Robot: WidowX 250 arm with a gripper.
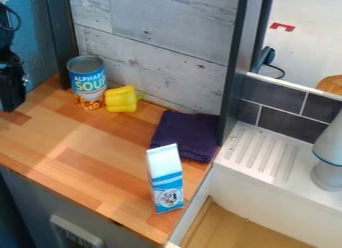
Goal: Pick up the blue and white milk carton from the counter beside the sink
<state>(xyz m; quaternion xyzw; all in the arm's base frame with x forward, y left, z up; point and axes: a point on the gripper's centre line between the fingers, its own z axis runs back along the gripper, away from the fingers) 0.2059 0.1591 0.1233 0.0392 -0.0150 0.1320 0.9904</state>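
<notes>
Here's the black gripper [9,110] at left, open or closed I cannot tell, apart from everything. Soup can [88,83], yellow pepper [121,99] beside it, both along the bench's [80,137] back edge; milk carton [165,179] upright near the front-right corner; folded purple cloth [186,134], back-right corner. Nothing's lifted.

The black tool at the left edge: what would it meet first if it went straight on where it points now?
The tool seems to point down, so probably the wooden counter, to the left of the soup can; its height above the wood is unclear.
</notes>
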